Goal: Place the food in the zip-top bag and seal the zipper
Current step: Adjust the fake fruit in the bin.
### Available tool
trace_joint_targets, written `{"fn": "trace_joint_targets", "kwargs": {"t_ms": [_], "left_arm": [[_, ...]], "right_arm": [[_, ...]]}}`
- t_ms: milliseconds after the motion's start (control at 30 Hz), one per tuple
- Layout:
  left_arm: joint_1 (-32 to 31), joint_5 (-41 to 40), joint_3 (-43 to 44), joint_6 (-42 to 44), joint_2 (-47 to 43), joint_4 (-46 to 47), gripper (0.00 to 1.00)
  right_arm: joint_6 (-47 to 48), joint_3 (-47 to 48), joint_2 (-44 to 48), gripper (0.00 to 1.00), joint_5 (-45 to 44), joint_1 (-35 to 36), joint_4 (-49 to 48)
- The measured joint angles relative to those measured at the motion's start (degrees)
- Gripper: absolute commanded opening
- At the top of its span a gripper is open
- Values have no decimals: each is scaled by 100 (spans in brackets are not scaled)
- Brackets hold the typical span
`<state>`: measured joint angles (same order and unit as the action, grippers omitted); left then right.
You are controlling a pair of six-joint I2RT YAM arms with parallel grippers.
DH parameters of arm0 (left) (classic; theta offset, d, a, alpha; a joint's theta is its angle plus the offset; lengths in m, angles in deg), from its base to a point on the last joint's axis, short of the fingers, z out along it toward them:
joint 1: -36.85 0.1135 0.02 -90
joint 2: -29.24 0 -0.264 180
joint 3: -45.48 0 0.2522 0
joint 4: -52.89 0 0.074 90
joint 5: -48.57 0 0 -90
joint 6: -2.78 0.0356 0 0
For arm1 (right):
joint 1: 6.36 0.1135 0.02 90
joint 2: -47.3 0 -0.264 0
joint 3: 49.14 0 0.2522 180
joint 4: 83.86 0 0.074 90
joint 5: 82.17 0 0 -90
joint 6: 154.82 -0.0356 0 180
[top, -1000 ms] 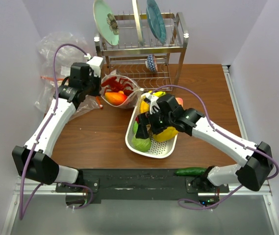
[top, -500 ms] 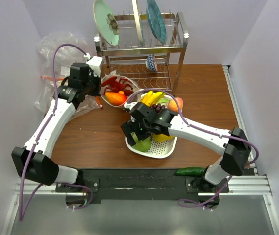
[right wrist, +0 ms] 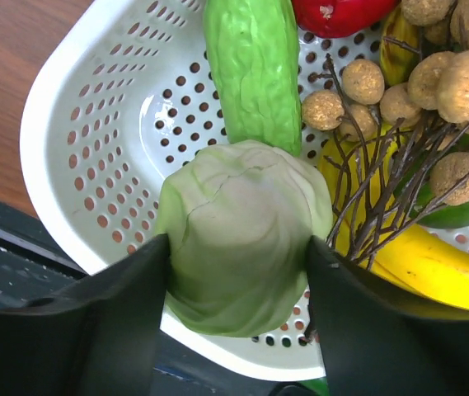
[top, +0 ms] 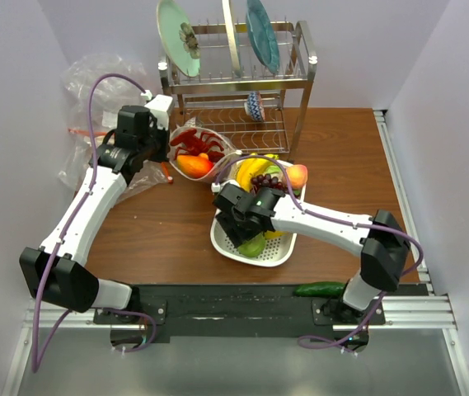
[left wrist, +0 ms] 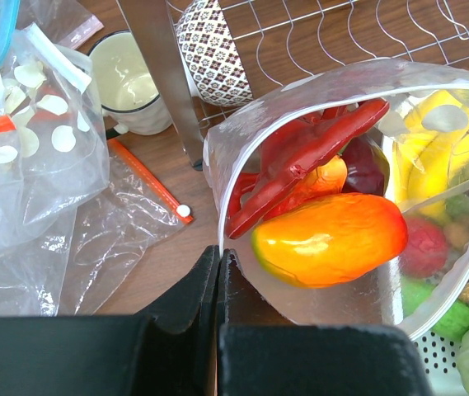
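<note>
The left fingers [left wrist: 186,301] press together on the mouth edge of the clear zip-top bag printed with white dots [left wrist: 333,301], holding it open beside the steel dish rack [top: 306,82]. The right fingers [right wrist: 127,289] close against both flanks of a pale green toy cabbage [right wrist: 238,231] in the white perforated tray [right wrist: 86,124], though how firmly cannot be told. Inside the bag lie a red plastic lobster [left wrist: 300,157], an orange-red toy mango [left wrist: 329,239] and a dark red apple [left wrist: 368,165]; a peach [top: 297,175] sits at the tray's far end. The bag lies on the brown tabletop [top: 160,231] between the left arm and the tray. Its long axis runs from the pinched corner towards the tray, and its mouth gapes upward. The mango lies lengthwise along that axis; the lobster slants across it. The film looks thin, limp and slick, so the stiffer ridged zipper [left wrist: 316,78] along the mouth is the likely place to hold. The toys look light, hard and smooth, best taken across the middle.
</note>
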<state>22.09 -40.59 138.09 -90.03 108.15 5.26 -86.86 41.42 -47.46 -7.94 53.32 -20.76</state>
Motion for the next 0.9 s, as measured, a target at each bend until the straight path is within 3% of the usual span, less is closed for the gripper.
{"fn": "trace_joint_targets", "kwargs": {"t_ms": [333, 467, 567, 767, 900], "left_arm": [[0, -2, 0, 0, 0, 0, 0], [0, -2, 0, 0, 0, 0, 0], [0, 0, 0, 0, 0, 2, 0], [0, 0, 0, 0, 0, 7, 0], [0, 0, 0, 0, 0, 7, 0]], "right_arm": [[4, 157, 619, 55, -94, 0, 649], [-2, 278, 955, 82, -284, 0, 1051], [-22, 269, 1040, 86, -315, 0, 1366], [-39, 170, 1038, 86, -254, 0, 1561], [20, 284, 1038, 77, -133, 0, 1565]]}}
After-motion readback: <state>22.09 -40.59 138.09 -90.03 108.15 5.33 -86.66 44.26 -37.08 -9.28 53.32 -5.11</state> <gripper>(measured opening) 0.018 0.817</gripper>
